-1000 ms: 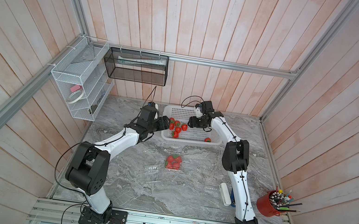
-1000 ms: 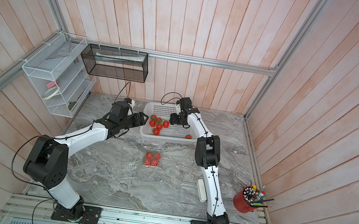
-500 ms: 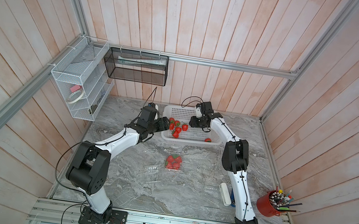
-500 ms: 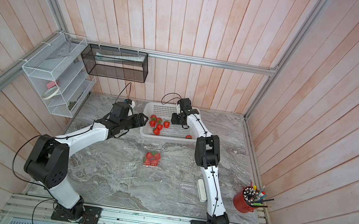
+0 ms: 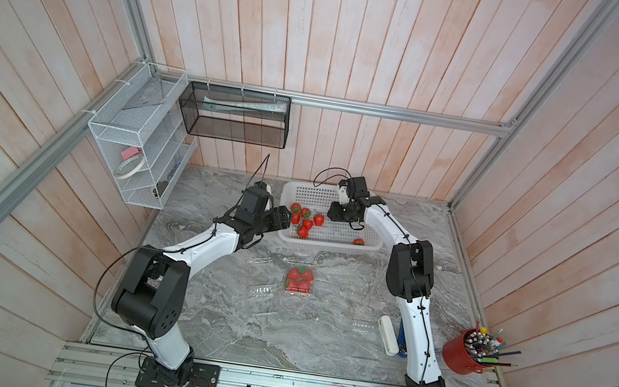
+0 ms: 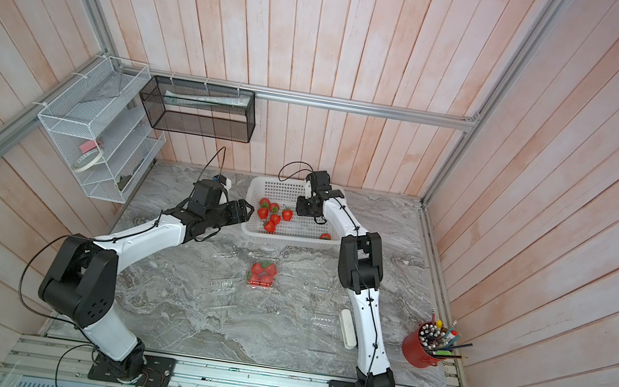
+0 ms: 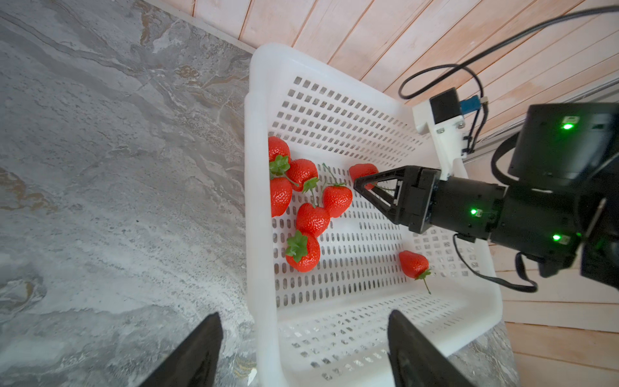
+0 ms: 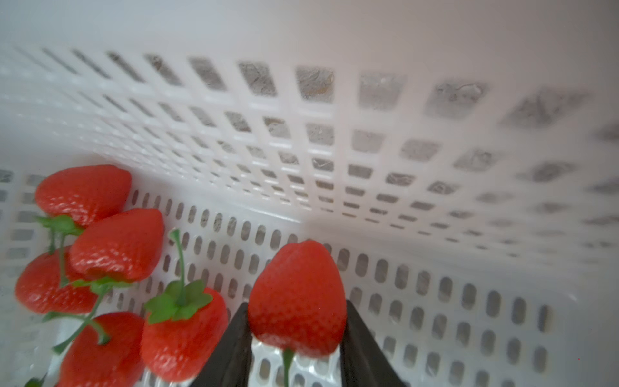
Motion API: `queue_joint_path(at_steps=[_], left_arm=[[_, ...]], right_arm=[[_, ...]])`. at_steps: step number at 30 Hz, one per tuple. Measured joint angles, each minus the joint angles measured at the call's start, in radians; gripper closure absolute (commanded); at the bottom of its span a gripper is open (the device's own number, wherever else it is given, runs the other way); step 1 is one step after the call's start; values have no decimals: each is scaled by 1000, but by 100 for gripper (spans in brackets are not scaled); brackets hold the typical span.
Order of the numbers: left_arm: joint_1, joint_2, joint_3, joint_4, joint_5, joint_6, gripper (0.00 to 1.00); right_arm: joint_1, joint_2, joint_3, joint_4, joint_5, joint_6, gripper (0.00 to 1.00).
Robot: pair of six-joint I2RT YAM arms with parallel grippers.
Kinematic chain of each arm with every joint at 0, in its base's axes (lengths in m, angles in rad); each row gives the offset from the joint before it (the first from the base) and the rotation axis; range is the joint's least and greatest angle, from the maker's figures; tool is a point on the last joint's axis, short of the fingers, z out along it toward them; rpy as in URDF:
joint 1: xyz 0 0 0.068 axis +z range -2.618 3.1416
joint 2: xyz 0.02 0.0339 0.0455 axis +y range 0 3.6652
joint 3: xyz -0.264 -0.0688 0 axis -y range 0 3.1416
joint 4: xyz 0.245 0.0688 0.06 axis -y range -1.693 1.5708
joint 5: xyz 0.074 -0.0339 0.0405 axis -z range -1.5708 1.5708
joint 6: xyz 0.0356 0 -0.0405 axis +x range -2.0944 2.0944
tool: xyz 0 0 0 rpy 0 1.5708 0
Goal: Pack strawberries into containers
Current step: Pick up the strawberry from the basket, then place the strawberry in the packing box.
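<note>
We see our right gripper [image 8: 296,311] down inside the white basket [image 5: 340,201], which sits at the far side of the marble table [image 5: 217,314]. Its two black fingers [image 8: 234,341] press on both sides of one strawberry [image 8: 297,295], so the berry is pinched between them. We cannot tell if it rests on the basket floor. Just left of it lie the loose strawberries [image 5: 304,219], bunched in the left part of the basket. A lone strawberry [image 5: 359,242] lies by the near wall, more to the right.

Our left gripper [image 7: 304,313] hangs over the left edge of the basket. Its fingers [image 7: 201,348] are wide apart, one over the table and one over the basket.

The full container [image 5: 300,281] sits in the middle of the table, nearer to us than the basket, with red berries inside. Another clear container [image 6: 325,323] lies to the right, just beside the right arm, and is hard to see.
</note>
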Motion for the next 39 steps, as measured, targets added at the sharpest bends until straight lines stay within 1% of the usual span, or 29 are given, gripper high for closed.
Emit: queue_joint_path(at_steps=[2,5,9,12,15,17,20,23,25,28,31,33,34,36,37,39], left_arm=[[0,-37,-19,-8,-10,0,20],[0,-113,-45,-24,-39,0,20],[0,-216,-77,-50,-93,-6,20],[6,-283,-103,-92,-145,-22,20],[27,-346,-136,-139,-198,-44,20],[51,-388,-162,-172,-228,-66,20],[92,-449,-201,-217,-261,-98,20],[113,-502,-237,-251,-278,-126,19],[114,-523,-247,-272,-287,-138,19],[114,-544,-254,-288,-293,-149,18],[114,-555,-262,-294,-293,-159,17],[114,-557,-266,-295,-293,-163,17],[114,-557,-268,-295,-291,-163,17],[114,-556,-272,-296,-290,-163,17],[114,-556,-274,-296,-289,-163,16],[114,-554,-275,-296,-288,-163,16]], right_arm=[[10,-84,-82,18,10,0,75],[41,-259,-241,61,21,0,76],[108,-495,-435,142,21,7,76],[172,-635,-588,191,12,17,76],[247,-731,-738,218,-34,32,77],[301,-770,-823,227,-76,39,77],[383,-799,-909,221,-121,37,77],[452,-802,-944,220,-154,25,77],[477,-798,-952,218,-179,18,77],[513,-764,-951,224,-204,-3,77],[560,-695,-941,217,-210,-23,76],[584,-648,-935,213,-214,-31,72],[592,-629,-932,209,-216,-34,67],[598,-602,-929,202,-219,-37,53],[597,-594,-928,199,-219,-36,48],[597,-591,-924,198,-217,-43,44]])
